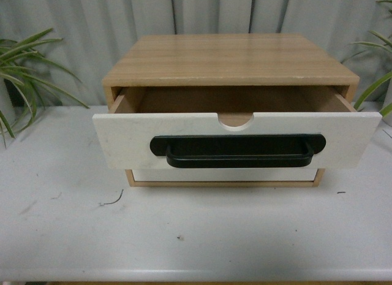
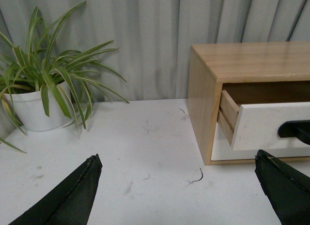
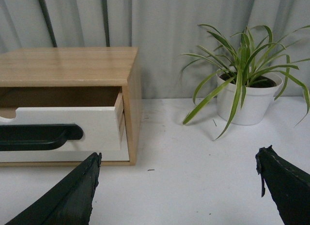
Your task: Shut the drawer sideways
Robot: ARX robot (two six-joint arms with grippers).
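The drawer has a white front, a long black bar handle and a half-round notch in its upper edge. It stands pulled out of a wooden cabinet and its inside looks empty. It also shows in the left wrist view and the right wrist view. Neither arm shows in the front view. My left gripper is open and empty, low over the table in front of the cabinet's left corner. My right gripper is open and empty, off the cabinet's right corner.
A plain white drawer front sits shut below the open one. Potted plants stand on the white table at the left and the right of the cabinet. A grey curtain hangs behind. A small dark scrap lies on the table.
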